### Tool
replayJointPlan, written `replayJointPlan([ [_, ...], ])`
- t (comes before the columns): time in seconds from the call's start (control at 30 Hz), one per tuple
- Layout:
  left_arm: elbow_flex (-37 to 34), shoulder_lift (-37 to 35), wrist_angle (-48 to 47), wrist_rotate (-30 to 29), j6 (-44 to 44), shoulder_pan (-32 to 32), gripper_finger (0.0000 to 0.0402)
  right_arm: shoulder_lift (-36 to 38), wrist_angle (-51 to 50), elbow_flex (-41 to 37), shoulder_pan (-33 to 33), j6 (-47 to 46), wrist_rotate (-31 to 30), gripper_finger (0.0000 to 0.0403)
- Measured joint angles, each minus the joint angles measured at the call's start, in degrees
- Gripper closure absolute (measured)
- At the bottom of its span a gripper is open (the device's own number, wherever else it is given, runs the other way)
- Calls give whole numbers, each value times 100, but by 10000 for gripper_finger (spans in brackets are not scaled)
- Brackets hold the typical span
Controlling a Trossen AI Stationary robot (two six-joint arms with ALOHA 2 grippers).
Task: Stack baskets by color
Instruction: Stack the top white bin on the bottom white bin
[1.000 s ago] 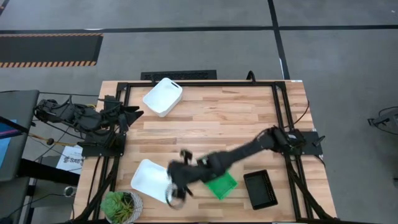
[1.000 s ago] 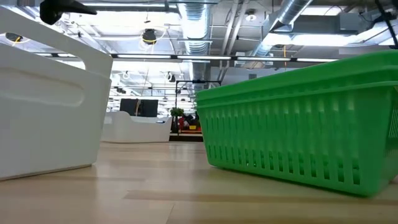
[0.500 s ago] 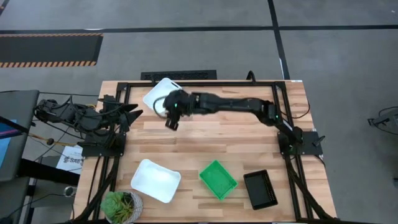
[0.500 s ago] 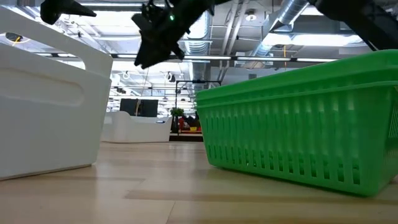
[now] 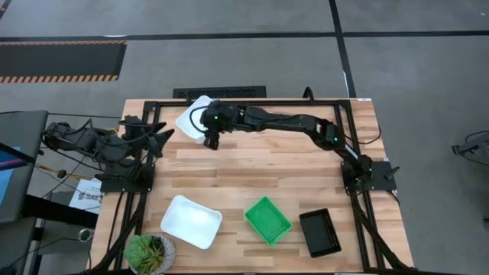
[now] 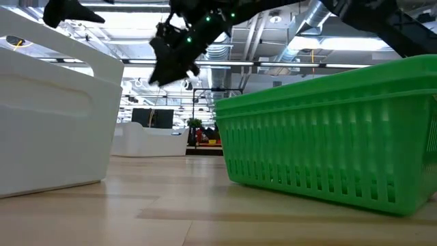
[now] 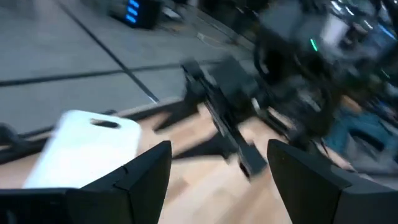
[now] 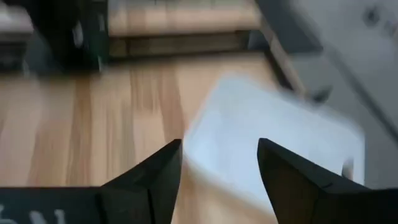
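A white basket [image 5: 200,118] rests on its base at the far left of the table. A second white basket [image 5: 191,221] sits near left, with a green mesh basket [image 5: 267,220] and a black mesh basket [image 5: 319,232] to its right. My right gripper [image 5: 208,139] hangs open well above the table, short of the far white basket, with nothing between its fingers. Its wrist view shows that basket [image 8: 273,137] ahead of the open gripper [image 8: 221,180]. My left gripper [image 7: 217,180] waits open at the table's left edge [image 5: 157,140], facing the far white basket [image 7: 87,146].
A round potted plant [image 5: 149,253] stands at the near left corner. A black frame [image 5: 340,137] runs along the table's edges. The wooden middle of the table [image 5: 260,172] lies bare between the far basket and the near row. In the low view the green basket [image 6: 328,143] fills the right.
My right gripper has swung from beside the near white basket, across the table's middle, to the far left. It now hangs short of the far white basket, having crept a little more toward the table's far edge in the last half second. The baskets have stayed in place.
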State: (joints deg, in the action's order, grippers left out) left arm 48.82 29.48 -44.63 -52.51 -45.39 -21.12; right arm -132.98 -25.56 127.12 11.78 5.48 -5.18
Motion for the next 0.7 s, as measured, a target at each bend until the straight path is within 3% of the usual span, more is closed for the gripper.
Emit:
replayJointPlan([
  [0.17, -79, 290, 17, -803, 136, 348, 148, -9, -1094, 5, -92, -272, 54, 184],
  [0.3, -64, 722, 502, -593, 405, 1227, 166, 383, -2436, 3, -281, -370, 355, 193],
  [0.43, 212, 1284, 1064, 369, 1244, 2573, 200, 858, -3718, 9, -605, -682, 367, 199],
  [0.6, 831, 2097, 1182, 1604, 1932, 4781, 238, 1356, -4587, 7, -1132, -1030, 83, 204],
  [0.7, 1122, 2779, 1174, 3131, 2101, 6280, 266, 1550, -4875, 8, -1473, -1201, -246, 208],
])
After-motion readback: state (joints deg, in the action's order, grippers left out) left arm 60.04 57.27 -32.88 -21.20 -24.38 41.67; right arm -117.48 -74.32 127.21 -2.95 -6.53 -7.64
